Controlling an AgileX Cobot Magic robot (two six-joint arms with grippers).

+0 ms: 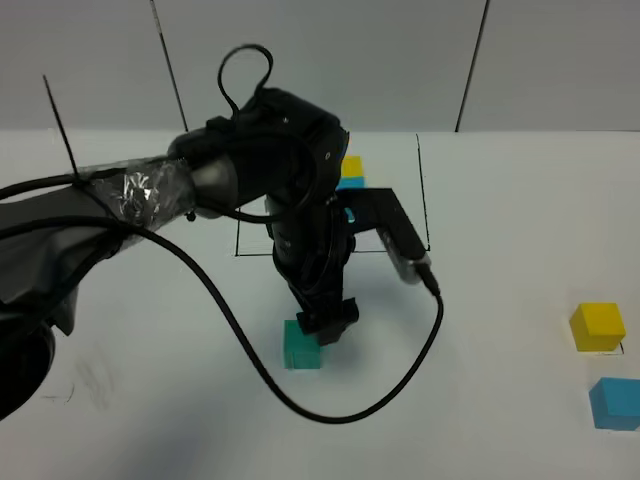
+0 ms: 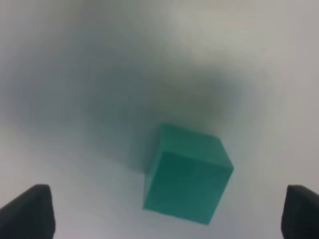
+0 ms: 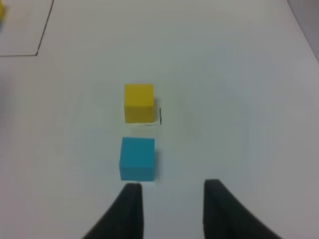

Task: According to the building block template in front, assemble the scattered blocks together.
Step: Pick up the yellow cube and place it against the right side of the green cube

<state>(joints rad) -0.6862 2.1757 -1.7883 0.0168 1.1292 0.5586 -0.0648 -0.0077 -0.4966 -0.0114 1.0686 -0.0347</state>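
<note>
The teal-green cube [image 1: 302, 346] lies on the white table in front of the black drawn frame [image 1: 424, 190]. My left gripper [image 1: 325, 322] hangs just over it, pointing down. In the left wrist view the teal cube [image 2: 187, 172] lies between the wide-open fingertips [image 2: 30, 211]; the left gripper [image 2: 167, 214] is open and touches nothing. The template [image 1: 351, 174] inside the frame is mostly hidden by the arm; yellow and blue show. The yellow cube [image 1: 598, 326] and the sky-blue cube [image 1: 614, 403] lie far right. My right gripper [image 3: 172, 199] is open, just short of the blue cube [image 3: 137, 158], with the yellow cube [image 3: 138, 102] beyond.
The left arm's black cable [image 1: 330, 415] loops over the table in front of the teal cube. A corner of the black frame [image 3: 37, 54] shows in the right wrist view. The right arm is out of the exterior view.
</note>
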